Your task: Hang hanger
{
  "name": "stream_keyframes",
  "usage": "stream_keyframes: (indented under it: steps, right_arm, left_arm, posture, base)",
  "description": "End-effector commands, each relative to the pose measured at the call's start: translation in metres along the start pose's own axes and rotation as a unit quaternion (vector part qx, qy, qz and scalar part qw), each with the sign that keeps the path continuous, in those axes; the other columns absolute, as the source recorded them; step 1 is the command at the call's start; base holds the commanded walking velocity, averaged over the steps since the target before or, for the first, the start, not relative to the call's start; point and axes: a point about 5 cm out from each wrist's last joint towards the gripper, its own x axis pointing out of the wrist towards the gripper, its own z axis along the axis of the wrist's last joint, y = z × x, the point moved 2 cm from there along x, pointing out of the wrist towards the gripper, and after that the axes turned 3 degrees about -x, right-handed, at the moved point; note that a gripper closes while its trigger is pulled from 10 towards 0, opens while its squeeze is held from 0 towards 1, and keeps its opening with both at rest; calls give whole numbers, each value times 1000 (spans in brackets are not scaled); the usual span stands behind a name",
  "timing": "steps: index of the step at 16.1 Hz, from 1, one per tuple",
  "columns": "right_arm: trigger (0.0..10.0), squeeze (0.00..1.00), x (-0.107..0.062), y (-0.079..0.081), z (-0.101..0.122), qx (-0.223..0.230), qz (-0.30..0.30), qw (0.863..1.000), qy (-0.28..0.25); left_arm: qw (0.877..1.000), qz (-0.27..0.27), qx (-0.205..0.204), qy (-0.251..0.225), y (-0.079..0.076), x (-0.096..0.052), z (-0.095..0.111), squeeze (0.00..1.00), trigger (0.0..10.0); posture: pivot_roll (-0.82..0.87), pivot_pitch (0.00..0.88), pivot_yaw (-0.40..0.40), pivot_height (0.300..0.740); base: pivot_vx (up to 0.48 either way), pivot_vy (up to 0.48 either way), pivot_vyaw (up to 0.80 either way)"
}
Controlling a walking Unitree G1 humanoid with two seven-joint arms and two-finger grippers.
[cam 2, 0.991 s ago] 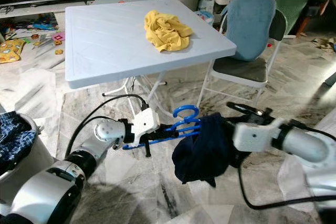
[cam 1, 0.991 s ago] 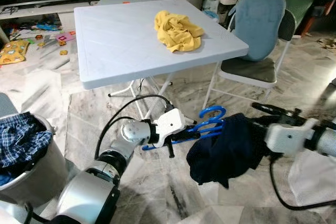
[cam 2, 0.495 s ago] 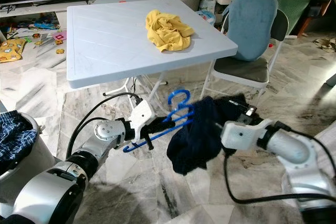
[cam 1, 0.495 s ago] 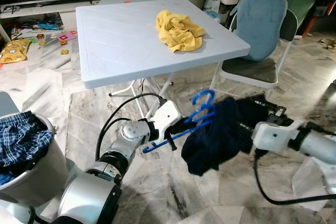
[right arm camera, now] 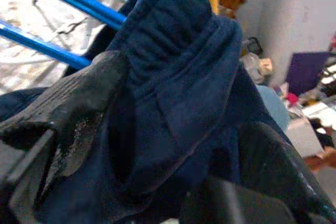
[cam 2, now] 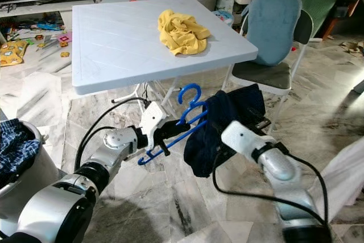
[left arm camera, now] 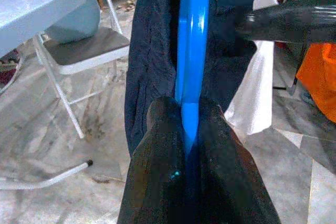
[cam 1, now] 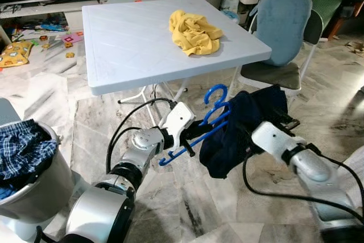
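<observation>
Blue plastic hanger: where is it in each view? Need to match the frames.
Left eye view: blue plastic hanger at centre, below the white table's near edge, running into the dark navy garment.
Right eye view: centre, hook up.
Left wrist view: vertical blue bar pinched between the left gripper's fingers.
Right wrist view: two blue bars behind the garment.
Shared landmark: the garment.

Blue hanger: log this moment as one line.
left gripper: shut on blue hanger | right gripper: open at navy garment draped on hanger | location: above floor, before white table | hung: not yet
</observation>
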Motion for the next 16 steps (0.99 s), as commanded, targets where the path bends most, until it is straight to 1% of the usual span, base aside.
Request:
stream_keyframes:
  steps: [1, 2, 3, 4, 6, 9, 10, 12, 14, 16]
  right_arm:
    - [10000, 0, 5, 2, 0, 9, -16, 1000, 8]
    - [10000, 0, 8, 5, -1, 15, -21, 1000, 14]
    - [8549, 0, 12, 5, -1, 22, -34, 999, 16]
    - [0, 0, 14, 4, -1, 29, -47, 998, 17]
    - [0, 0, 18, 4, 1, 43, -51, 998, 14]
    - [0, 0, 16, -3, -2, 52, -67, 996, 25]
    - [0, 0, 13, -8, -4, 55, -69, 996, 27]
    - [0, 0, 8, -8, -6, 56, -47, 997, 24]
    - [0, 0, 0, -5, -5, 61, -17, 998, 11]
    - [0, 0, -6, -12, -10, 63, -28, 997, 19]
  left_arm:
    - [999, -12, 19, -40, 4, 5, 25, 0, 0]
    - [998, -22, 18, -47, 2, 5, 26, 0, 0]
    - [998, -29, 20, -52, 0, 6, 28, 0, 0]
    - [998, -35, 22, -55, -2, 6, 28, 0, 0]
    - [997, -44, 25, -58, -4, 6, 29, 0, 0]
    - [997, -44, 27, -55, -2, 3, 28, 0, 0]
    - [998, -38, 28, -51, 1, 1, 27, 0, 0]
    - [998, -19, 31, -56, 7, -1, 30, 0, 0]
    - [998, -14, 35, -51, 10, -2, 31, 0, 0]
    - [998, -13, 36, -50, 11, -3, 31, 0, 0]
  posture:
    - [13, 0, -41, 740]
    - [13, 0, -41, 740]
    - [15, 0, -42, 740]
    - [15, 0, -42, 740]
    - [22, 0, -45, 740]
    - [22, 0, -47, 740]
    - [20, 0, -47, 740]
    - [18, 0, -46, 740]
    - [18, 0, -45, 740]
    - [17, 0, -45, 740]
  base:
    - [0, 0, 0]
    - [0, 0, 0]
    - [0, 0, 0]
    - [0, 0, 0]
    - [0, 0, 0]
    - [0, 0, 0]
    - [0, 0, 0]
    - [0, 0, 0]
    - [0, 0, 0]
    - [0, 0, 0]
